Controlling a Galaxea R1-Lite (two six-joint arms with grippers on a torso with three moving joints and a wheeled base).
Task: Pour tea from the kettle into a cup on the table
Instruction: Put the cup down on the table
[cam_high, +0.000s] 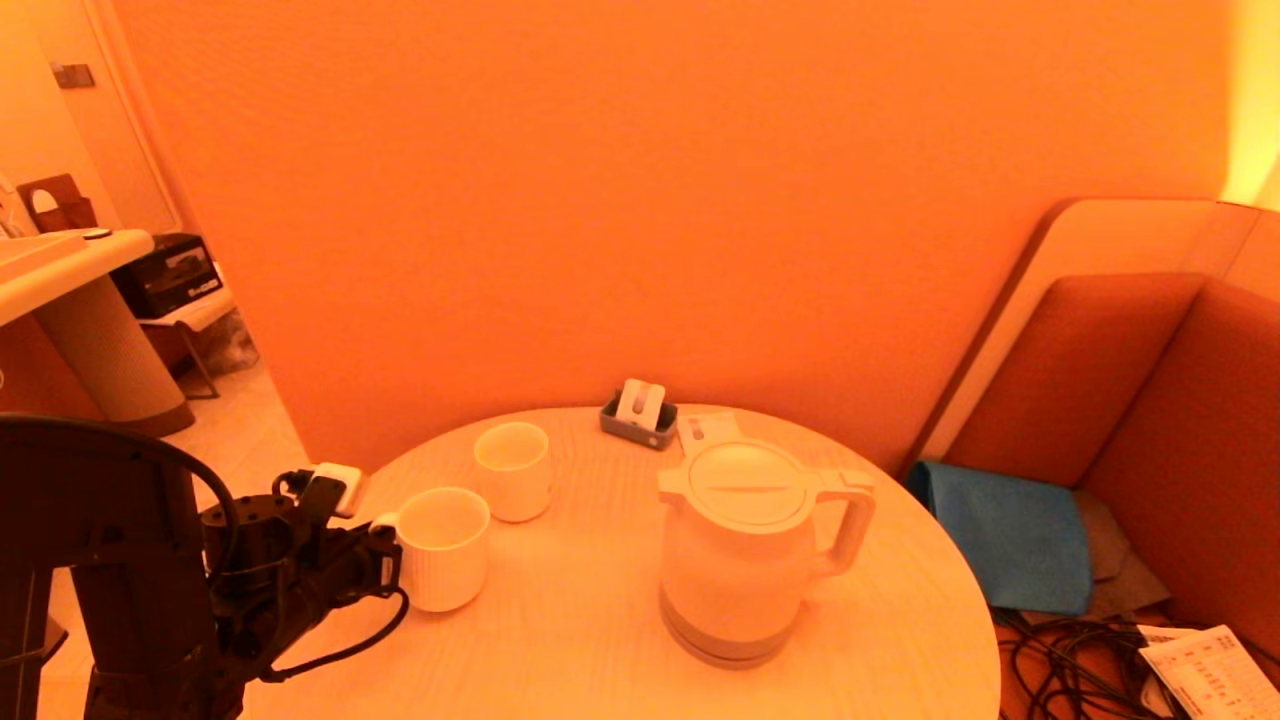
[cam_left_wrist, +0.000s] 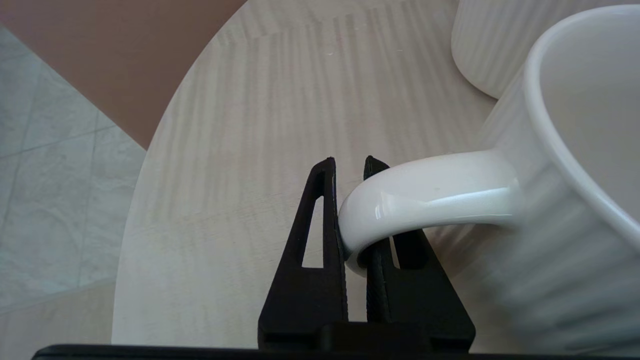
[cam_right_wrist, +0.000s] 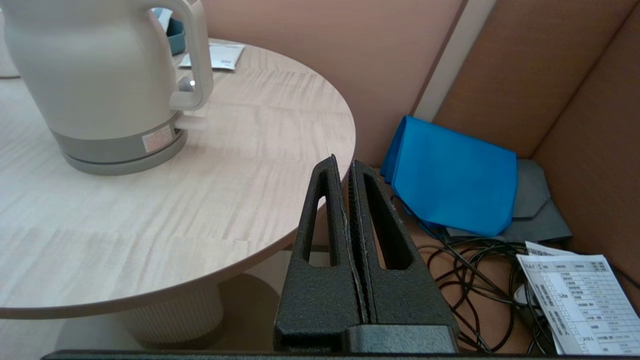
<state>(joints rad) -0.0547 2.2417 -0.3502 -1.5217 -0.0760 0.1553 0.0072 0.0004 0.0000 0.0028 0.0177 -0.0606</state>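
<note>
The white kettle (cam_high: 740, 550) stands at the right of the round pale-wood table (cam_high: 600, 620), its loop handle turned right. The small handleless cup (cam_high: 512, 470) stands at the back left. In front of it is a wider white mug (cam_high: 443, 548) with a side handle. My left gripper (cam_high: 385, 560) is at the table's left edge. In the left wrist view, this left gripper (cam_left_wrist: 348, 161) is shut on the mug's handle (cam_left_wrist: 430, 195), one finger through the loop. My right gripper (cam_right_wrist: 344, 161) is shut and empty beyond the table's right edge, apart from the kettle (cam_right_wrist: 100, 75).
A small grey holder (cam_high: 640, 412) and a paper sachet (cam_high: 705, 430) lie at the table's back edge. Right of the table, a blue cloth (cam_right_wrist: 450, 175), tangled black cables (cam_right_wrist: 475, 280) and a printed sheet (cam_right_wrist: 575, 300) lie on the upholstered seat.
</note>
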